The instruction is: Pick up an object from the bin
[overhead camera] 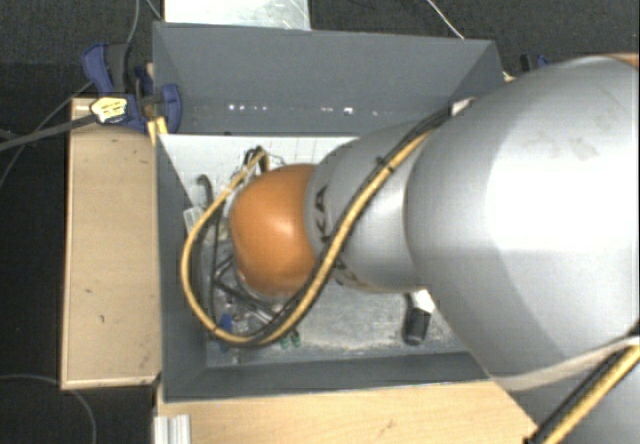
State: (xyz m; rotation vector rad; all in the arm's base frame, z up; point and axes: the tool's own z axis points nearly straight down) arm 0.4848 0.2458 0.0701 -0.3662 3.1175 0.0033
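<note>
A short dark cylinder [414, 324] with a white end lies on the bin floor near the front wall, right of centre. At the front left, a small blue thing [226, 323] and a small green piece [290, 338] peek out from under the arm's fittings. A thin dark curved thing [205, 188] lies against the left wall towards the back. What these small things are cannot be told.
The arm reaches in from the right and covers most of the bin. Its orange dome hangs over the left half, with a yellow-and-black cable looping round it down to the front left corner. The bin's walls slope steeply inward.
</note>
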